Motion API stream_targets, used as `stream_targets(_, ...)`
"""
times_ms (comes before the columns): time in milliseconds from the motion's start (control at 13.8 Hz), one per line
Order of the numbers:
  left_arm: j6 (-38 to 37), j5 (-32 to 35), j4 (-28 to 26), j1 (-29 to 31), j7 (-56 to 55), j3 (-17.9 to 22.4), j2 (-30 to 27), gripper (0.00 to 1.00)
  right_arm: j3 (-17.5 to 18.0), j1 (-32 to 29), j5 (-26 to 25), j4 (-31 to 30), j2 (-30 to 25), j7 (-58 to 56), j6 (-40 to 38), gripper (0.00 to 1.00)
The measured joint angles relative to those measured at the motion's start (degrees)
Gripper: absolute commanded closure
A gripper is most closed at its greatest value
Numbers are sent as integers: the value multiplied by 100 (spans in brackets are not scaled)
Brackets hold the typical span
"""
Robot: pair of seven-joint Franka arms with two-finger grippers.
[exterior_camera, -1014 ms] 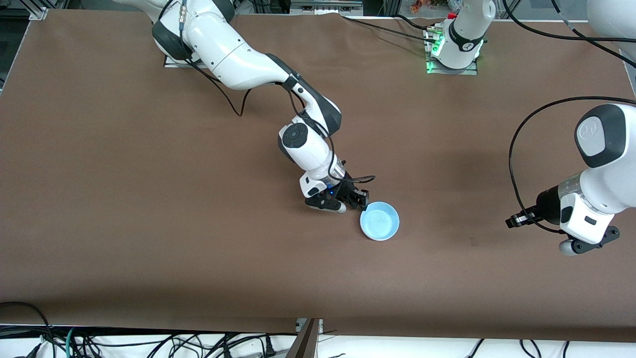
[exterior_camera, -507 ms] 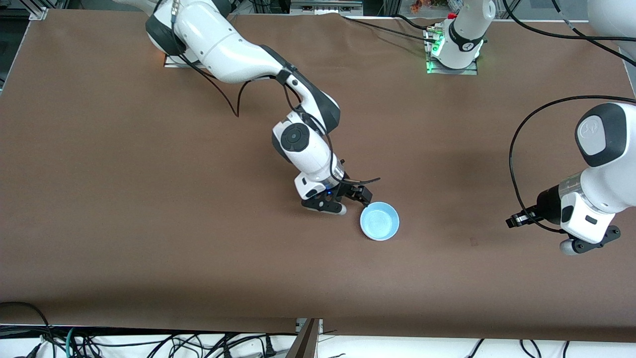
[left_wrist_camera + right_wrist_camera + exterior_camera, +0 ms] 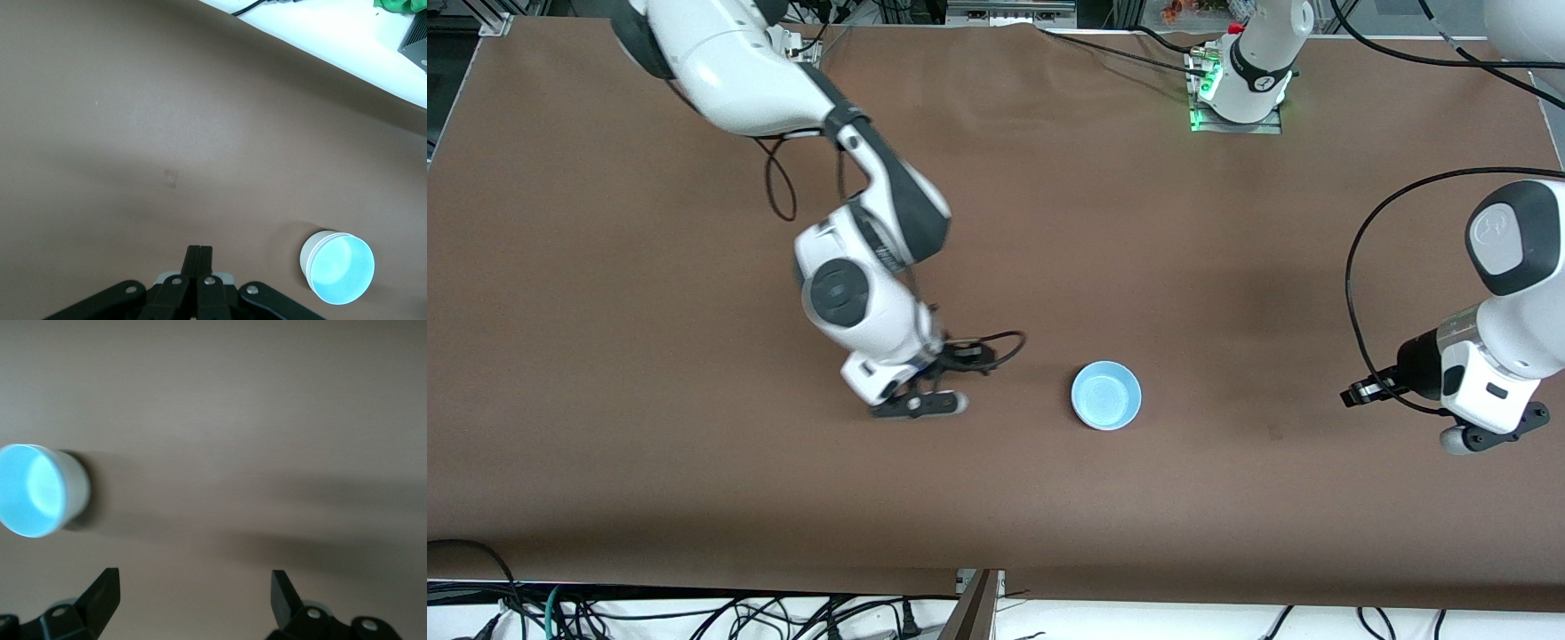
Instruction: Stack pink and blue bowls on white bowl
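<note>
The light blue bowl (image 3: 1105,396) stands upright on the brown table near its middle. In the left wrist view the blue bowl (image 3: 341,271) sits nested in a white bowl whose outer wall (image 3: 309,253) shows around it. It also shows in the right wrist view (image 3: 30,490). The pink bowl is hidden. My right gripper (image 3: 967,356) is open and empty, over bare table beside the stack toward the right arm's end; its fingers (image 3: 100,590) stand wide apart. My left gripper (image 3: 1352,394) is shut and empty (image 3: 199,255), waiting toward the left arm's end.
The brown table cover (image 3: 694,462) runs to a white edge with cables (image 3: 694,613) nearest the front camera. The left arm's base (image 3: 1238,89) stands at the top of the front view. A small mark (image 3: 171,177) lies on the cover.
My right gripper has drawn away from the blue bowl's rim toward the right arm's end of the table, open and empty. The bowl stays in place. The left arm has barely moved.
</note>
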Motion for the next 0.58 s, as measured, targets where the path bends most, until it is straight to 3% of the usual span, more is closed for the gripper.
stream_targets(362,-6,0,1,233,258,3,-132,52,-47,-542,-474,-26,-542,-813,-1305,0)
stream_targets(434,-7,0,0,244,276,4,-137,38,-57,-694,-510,-87,-681,-989,-1493,0)
stream_targets(507,-7,0,0,247,283,7,-138,9,-66,-871,-536,-227,-866,-1221,-1590,0)
stream_targets(579,-8,0,0,250,285,11,-139,0,-73,-1084,-540,-468,-1119,-1441,-1632,0)
